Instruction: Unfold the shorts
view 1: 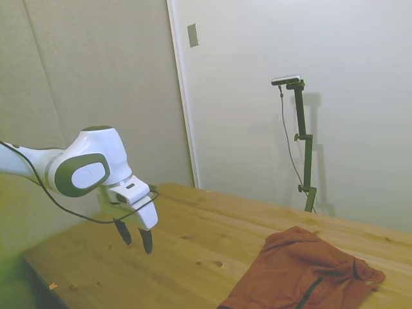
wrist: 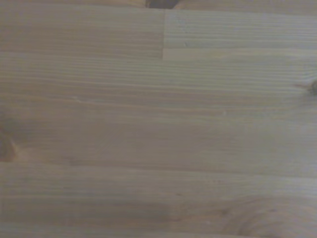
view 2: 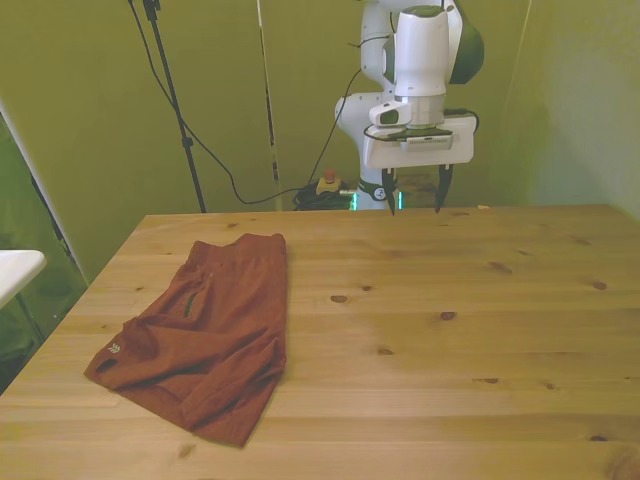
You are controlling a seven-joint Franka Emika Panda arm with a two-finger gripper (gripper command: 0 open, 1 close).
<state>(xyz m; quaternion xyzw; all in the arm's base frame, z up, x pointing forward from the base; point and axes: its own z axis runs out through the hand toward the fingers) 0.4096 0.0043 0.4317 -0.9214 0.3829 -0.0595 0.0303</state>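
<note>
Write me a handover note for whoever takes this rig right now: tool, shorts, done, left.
Tool: open, empty, hanging above bare table near the far edge, apart from the cloth.
Shorts: folded over, lying flat on the front view's left half, waistband toward the far edge, pale tag at the near corner.
Done: nothing yet, no grasp.
Left: move over, pinch the top layer's edge, pull it open flat.

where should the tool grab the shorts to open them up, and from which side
Probably the upper layer's free edge along the shorts on the front view's right, near the hem at the table's near side. The fabric lies folded flat with that long edge exposed toward the bare wood, so the open tool could come down from above there, pinch only the top layer and draw it across.
</note>
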